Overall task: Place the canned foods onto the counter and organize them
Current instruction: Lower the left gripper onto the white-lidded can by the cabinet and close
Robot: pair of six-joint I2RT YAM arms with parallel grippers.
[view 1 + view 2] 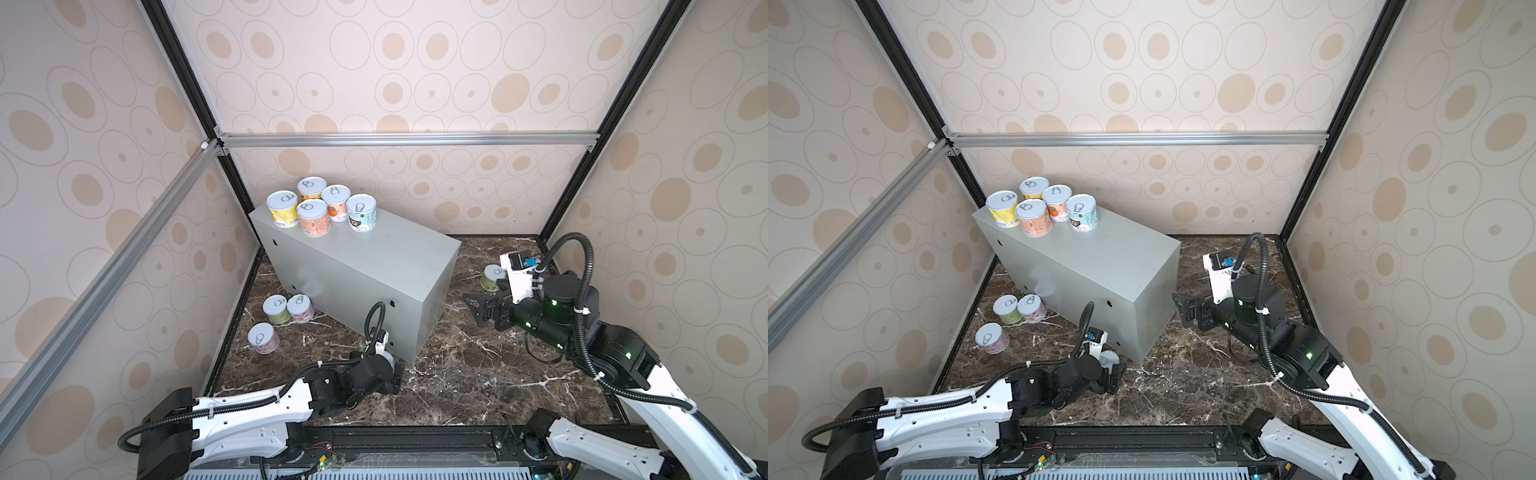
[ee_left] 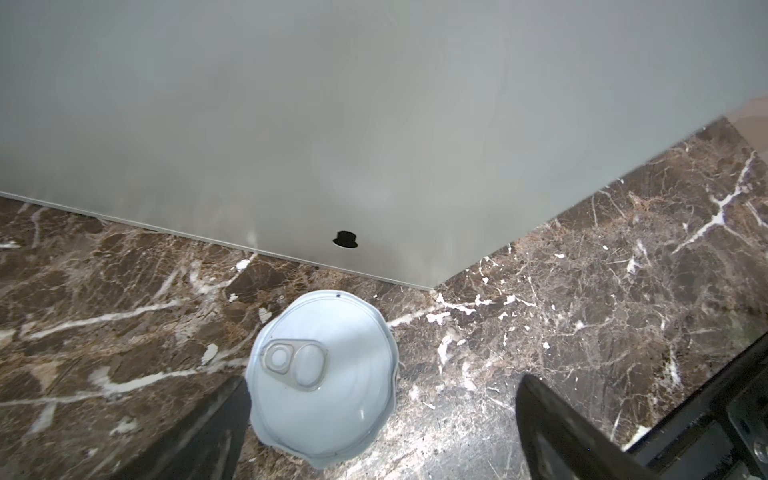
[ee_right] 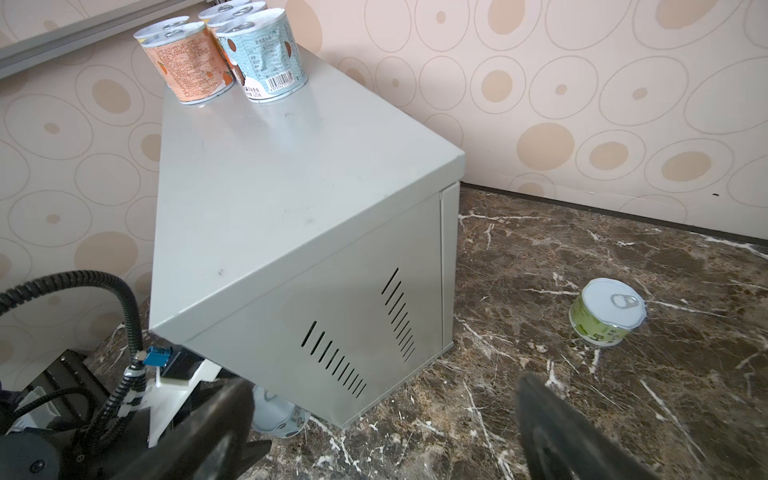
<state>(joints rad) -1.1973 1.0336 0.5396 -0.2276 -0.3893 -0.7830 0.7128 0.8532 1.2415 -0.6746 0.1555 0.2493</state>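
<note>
Five cans [image 1: 313, 217] stood clustered at the far end of the grey counter [image 1: 374, 266]. Three cans [image 1: 276, 309] sat on the marble floor [image 1: 457, 374] beside it, and a green can [image 3: 606, 312] sat past its other end. The left gripper [image 2: 380, 386], jaws wide apart, straddled a pale-lidded can [image 2: 322, 382] by the counter's near corner. The right gripper [image 3: 382, 386] hung with jaws spread, empty.

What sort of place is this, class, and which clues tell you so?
Probably a staged robot test cell, not a real kitchen: wallpapered panels in an aluminium frame, two robot arms, and a grey metal box serving as counter for cans.
</note>
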